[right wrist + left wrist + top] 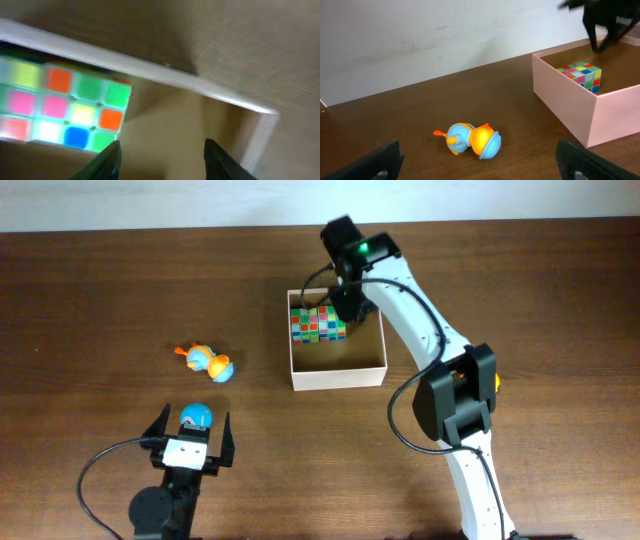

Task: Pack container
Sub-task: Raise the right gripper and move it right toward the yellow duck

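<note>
The container [338,377] is a square shallow box with pale pink walls, right of the table's middle; it also shows in the left wrist view [570,105]. Two multicoloured puzzle cubes lie in its back left corner and also show in the left wrist view [581,76] and the right wrist view [65,107]. My right gripper [162,155] is open and empty over the container's back part, just right of the cubes. A blue and orange toy duck [208,362] lies on the table left of the container. My left gripper [479,162] is open and empty, short of the duck [472,140].
The dark wooden table [90,310] carries everything. A white wall [420,35] runs behind its far edge. A blue and white round thing lies on the table beneath my left gripper.
</note>
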